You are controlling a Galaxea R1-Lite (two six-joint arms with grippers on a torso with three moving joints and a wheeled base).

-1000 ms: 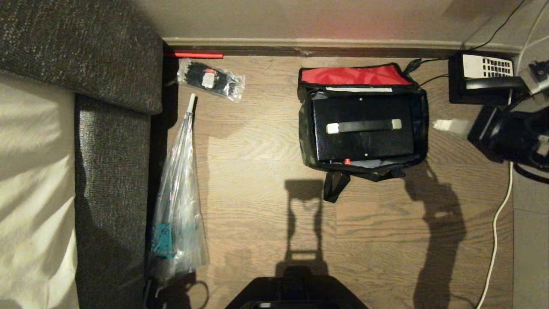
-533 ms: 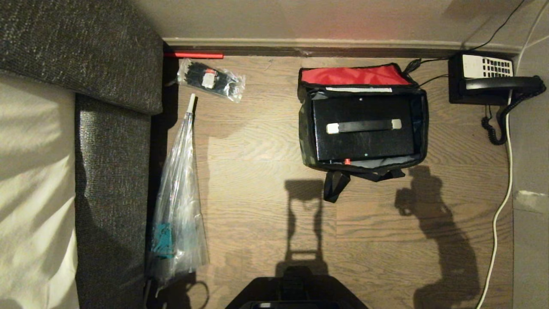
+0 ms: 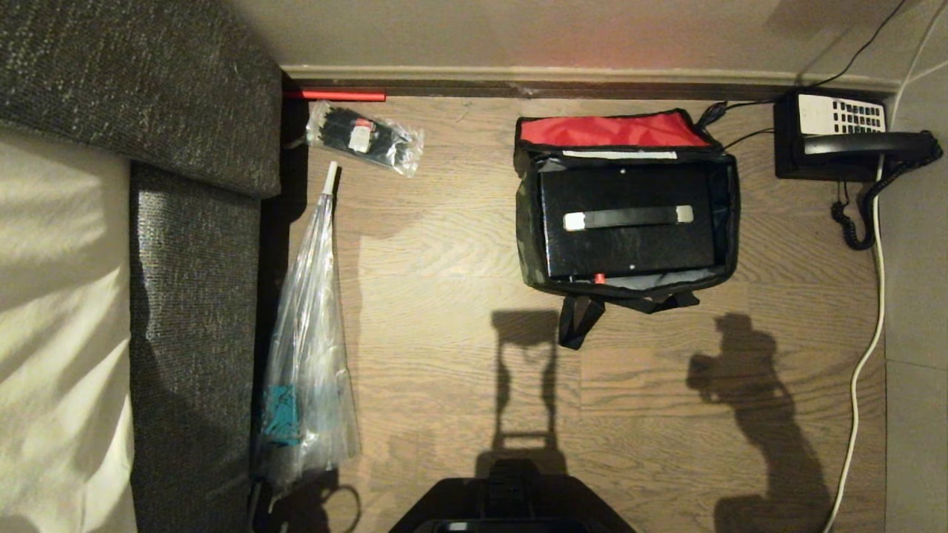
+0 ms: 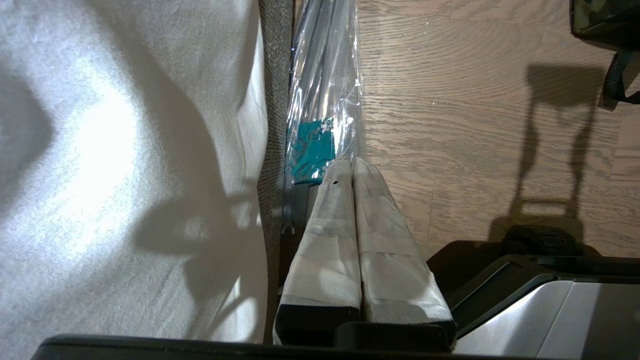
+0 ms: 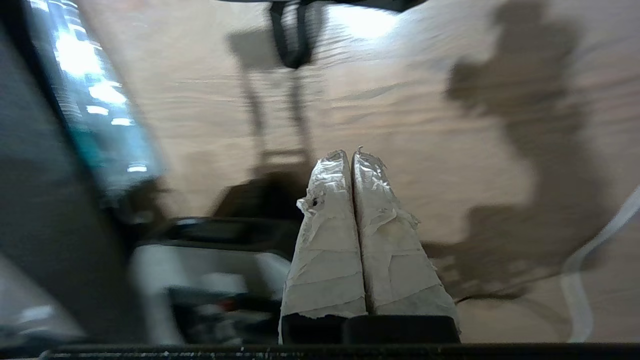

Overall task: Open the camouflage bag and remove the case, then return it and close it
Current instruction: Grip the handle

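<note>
While the boxy green-black-tan camouflage bag (image 3: 626,215) lies open on the wooden floor (image 3: 444,355), the black rigid rectangular case (image 3: 626,220) is seated inside it. Both taped tools, left (image 4: 352,162) and right (image 5: 351,154), are pressed together, empty.

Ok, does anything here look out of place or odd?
The camouflage bag sits on the floor with its lid open and the case still inside. A desk telephone and a wrapped umbrella also lie on the floor.

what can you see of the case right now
The case is a black, rigid-looking rectangular box lying flat inside the open bag, nearly filling it. A dark bar with whitish ends runs along its top. The bag's red-lined lid is folded back behind it. No gripper touches it.
</note>
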